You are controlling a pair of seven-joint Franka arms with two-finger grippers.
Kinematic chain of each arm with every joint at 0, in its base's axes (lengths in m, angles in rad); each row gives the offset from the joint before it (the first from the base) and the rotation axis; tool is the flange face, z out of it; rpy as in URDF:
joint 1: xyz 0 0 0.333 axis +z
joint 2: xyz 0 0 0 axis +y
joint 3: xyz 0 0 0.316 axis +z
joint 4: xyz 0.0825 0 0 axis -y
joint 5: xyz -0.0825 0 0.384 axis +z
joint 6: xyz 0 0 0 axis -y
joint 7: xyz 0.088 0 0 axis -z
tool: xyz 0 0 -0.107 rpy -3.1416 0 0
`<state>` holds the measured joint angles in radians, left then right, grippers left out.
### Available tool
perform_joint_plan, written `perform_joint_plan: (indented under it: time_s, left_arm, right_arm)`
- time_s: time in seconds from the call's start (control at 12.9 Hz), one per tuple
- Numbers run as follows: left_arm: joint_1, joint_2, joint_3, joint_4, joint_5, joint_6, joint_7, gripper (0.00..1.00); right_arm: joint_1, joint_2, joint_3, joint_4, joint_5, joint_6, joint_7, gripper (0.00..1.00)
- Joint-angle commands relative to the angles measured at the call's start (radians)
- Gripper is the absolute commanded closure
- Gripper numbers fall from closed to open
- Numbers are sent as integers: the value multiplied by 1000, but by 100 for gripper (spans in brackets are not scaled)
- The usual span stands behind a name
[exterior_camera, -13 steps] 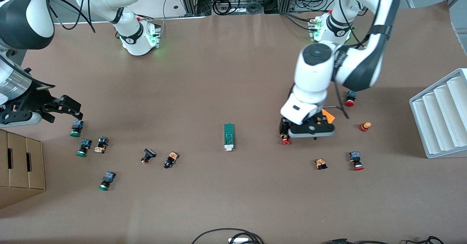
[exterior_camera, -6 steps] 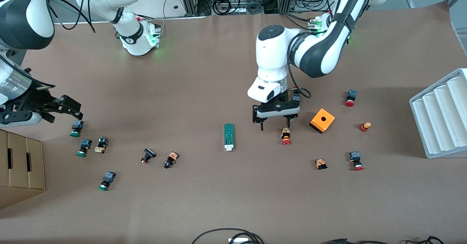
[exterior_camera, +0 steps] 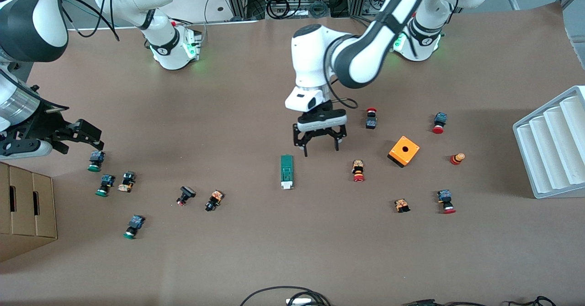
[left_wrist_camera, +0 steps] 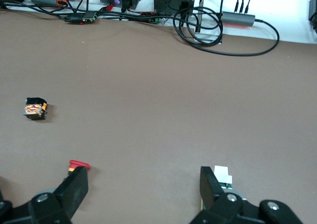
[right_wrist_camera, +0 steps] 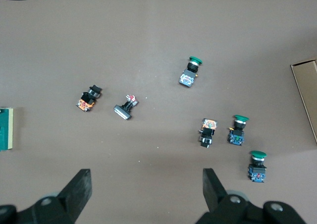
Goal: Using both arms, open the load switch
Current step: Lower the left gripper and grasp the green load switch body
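Note:
The load switch [exterior_camera: 286, 172], a narrow dark-green block with a white tab at its camera-side end, lies flat mid-table. My left gripper [exterior_camera: 321, 150] hangs open over bare table just beside the switch's green end, toward the left arm's end, holding nothing. In the left wrist view only the switch's white tab [left_wrist_camera: 223, 173] peeks past one finger [left_wrist_camera: 210, 187] of the left gripper [left_wrist_camera: 143, 184]. My right gripper [exterior_camera: 80, 144] waits open and empty above green-capped pushbuttons at the right arm's end. The right wrist view shows the right gripper [right_wrist_camera: 147, 187] and a sliver of the switch [right_wrist_camera: 6, 129].
An orange box with a hole [exterior_camera: 404, 151] and red-capped pushbuttons [exterior_camera: 358, 170] lie toward the left arm's end, before a white ribbed rack [exterior_camera: 553, 141]. Green-capped pushbuttons [exterior_camera: 104, 185] and a cardboard box [exterior_camera: 25, 205] are at the right arm's end. Cables [exterior_camera: 285, 297] lie along the table's near edge.
My left arm has swung from over the orange box and red pushbutton across to beside the load switch, its gripper staying open. The right arm has not moved.

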<state>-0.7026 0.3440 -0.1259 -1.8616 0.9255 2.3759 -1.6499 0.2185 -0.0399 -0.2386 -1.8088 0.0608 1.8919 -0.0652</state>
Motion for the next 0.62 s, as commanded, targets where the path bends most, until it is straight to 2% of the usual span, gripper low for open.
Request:
perform_joint_plan:
  time_s: [0.0, 0.16, 0.31, 0.54]
  left_arm:
    - [-31, 56, 11, 16, 157, 12, -170, 0]
    - [-40, 102, 6, 24, 289, 11, -275, 0]
    - [-81, 144, 6, 36, 373, 2, -388, 0]
    - [-107, 165, 6, 35, 404, -36, -433, 0]
  right_arm:
    - [4, 2, -2, 17, -19, -13, 4, 0]
    - [4, 3, -2, 17, -19, -11, 4, 0]
    - [5, 3, -2, 17, -19, -10, 4, 0]
    - [5, 3, -2, 19, -19, -7, 4, 0]
